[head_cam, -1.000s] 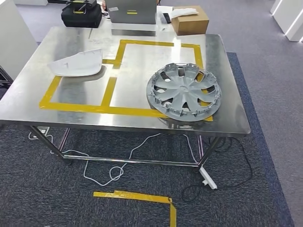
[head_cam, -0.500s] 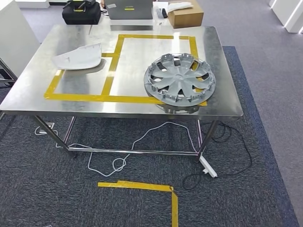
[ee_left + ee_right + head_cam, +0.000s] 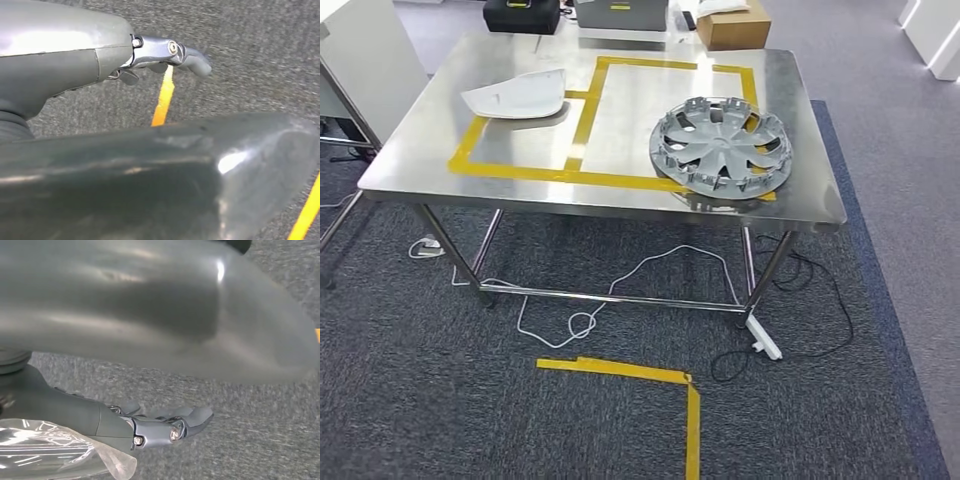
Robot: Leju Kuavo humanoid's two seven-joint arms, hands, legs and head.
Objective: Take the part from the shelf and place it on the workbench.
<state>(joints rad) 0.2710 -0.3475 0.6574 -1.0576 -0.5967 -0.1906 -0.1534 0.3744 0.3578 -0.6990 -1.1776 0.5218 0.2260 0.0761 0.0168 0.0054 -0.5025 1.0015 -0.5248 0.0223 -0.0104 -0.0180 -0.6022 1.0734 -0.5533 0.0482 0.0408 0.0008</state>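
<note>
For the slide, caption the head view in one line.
Steel workbench with yellow tape outlines, a grey hubcap at its right and a white part at its left.

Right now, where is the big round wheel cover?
In the head view, the wheel cover lies flat on the steel table's right side, over the yellow tape, near the front edge.

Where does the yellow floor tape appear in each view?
Head: tape forms a corner on the carpet, before the table.
Left wrist: a strip beyond the left hand.
Right wrist: a sliver at the picture's edge.
Shared landmark: the grey carpet.
</note>
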